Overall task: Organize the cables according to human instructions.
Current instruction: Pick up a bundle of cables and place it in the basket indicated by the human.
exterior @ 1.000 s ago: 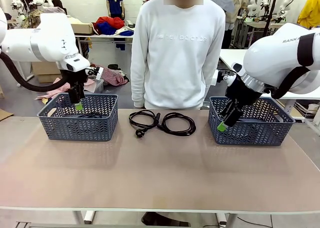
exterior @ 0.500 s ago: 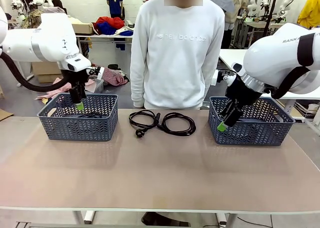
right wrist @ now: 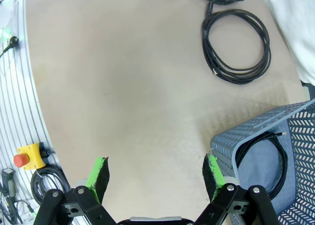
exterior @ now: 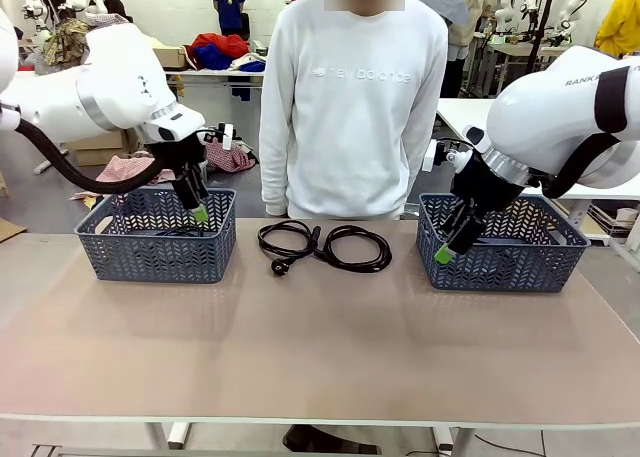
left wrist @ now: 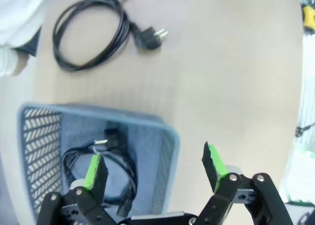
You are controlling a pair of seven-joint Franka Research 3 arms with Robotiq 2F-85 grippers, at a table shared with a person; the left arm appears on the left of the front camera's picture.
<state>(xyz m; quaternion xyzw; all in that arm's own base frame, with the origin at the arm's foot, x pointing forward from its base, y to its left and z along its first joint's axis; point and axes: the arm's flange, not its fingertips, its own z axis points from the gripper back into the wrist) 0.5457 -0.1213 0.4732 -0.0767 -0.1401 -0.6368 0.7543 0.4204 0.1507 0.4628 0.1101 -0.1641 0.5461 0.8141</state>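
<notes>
Two coiled black cables lie on the table in front of the person: one point(exterior: 285, 239) with its plug toward me, another point(exterior: 357, 247) to its right. The left wrist view shows the first cable point(left wrist: 91, 33) above a blue basket point(left wrist: 42, 136) holding a third cable point(left wrist: 106, 161). In the right wrist view a coil point(right wrist: 236, 45) lies on the table and a fourth cable point(right wrist: 263, 153) rests in the right basket point(right wrist: 231, 136). My left gripper point(exterior: 199, 213) hangs open over the left basket's point(exterior: 160, 252) right end. My right gripper point(exterior: 446, 249) stands open at the right basket's point(exterior: 510, 262) left front corner.
A person in a white sweatshirt point(exterior: 362, 97) stands at the table's far edge, hands out of sight. The near half of the tabletop point(exterior: 320, 347) is bare. A yellow box with a red button point(right wrist: 27, 156) sits beyond the table's edge.
My left gripper has swung right, from the left basket's middle to its right end. The right arm and the cables have stayed put.
</notes>
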